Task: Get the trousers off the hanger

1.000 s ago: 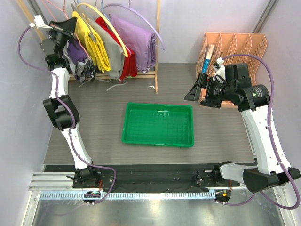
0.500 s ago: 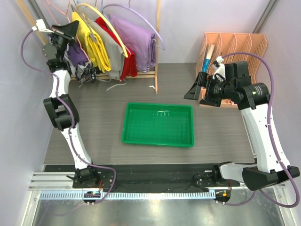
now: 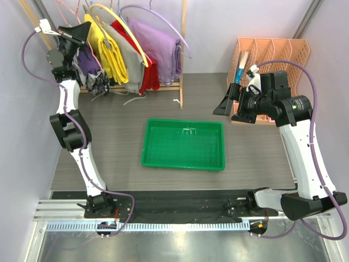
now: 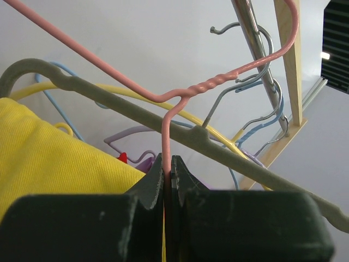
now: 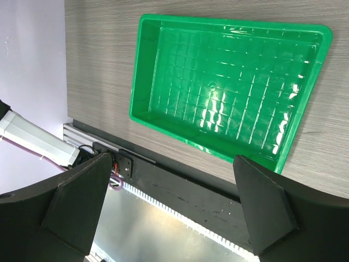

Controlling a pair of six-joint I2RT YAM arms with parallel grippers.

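Note:
The trousers (image 3: 91, 70), patched in dark purple, grey and white, hang at the left end of the clothes rack, under my left gripper (image 3: 73, 34). In the left wrist view that gripper (image 4: 168, 164) is shut on the thin pink hanger (image 4: 165, 128), just below its twisted neck. The hanger's hook curls over the metal rail (image 4: 256, 43). The trousers do not show in that view. My right gripper (image 3: 223, 106) hovers high at the right, open and holding nothing. Between its fingers (image 5: 170, 164) I see the table's front edge.
Yellow (image 3: 106, 46), grey, red and lavender (image 3: 163, 49) garments crowd the wooden rack beside the trousers. A grey hanger (image 4: 229, 150) crosses just behind my left fingertips. A green tray (image 3: 182, 166) lies mid-table. An orange file holder (image 3: 272, 49) stands at the back right.
My left gripper has shifted slightly at the rack with the pink hanger still clamped. The right arm has not moved.

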